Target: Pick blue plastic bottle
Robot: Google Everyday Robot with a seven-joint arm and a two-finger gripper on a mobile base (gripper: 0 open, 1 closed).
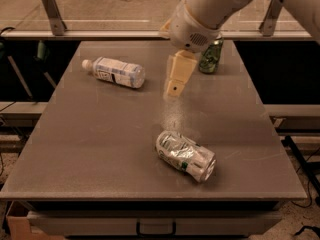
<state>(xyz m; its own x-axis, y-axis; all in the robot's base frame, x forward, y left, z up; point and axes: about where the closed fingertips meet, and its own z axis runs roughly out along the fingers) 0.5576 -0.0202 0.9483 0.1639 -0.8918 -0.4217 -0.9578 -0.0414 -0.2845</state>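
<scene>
The blue plastic bottle lies on its side at the back left of the grey table. It is clear, with a white cap pointing left and a white-and-blue label. My gripper hangs from the white arm above the middle back of the table, to the right of the bottle and apart from it. It holds nothing.
A crushed silver-green can lies near the front middle of the table. An upright green can stands at the back right, partly behind my arm. A rail with metal posts runs behind the table.
</scene>
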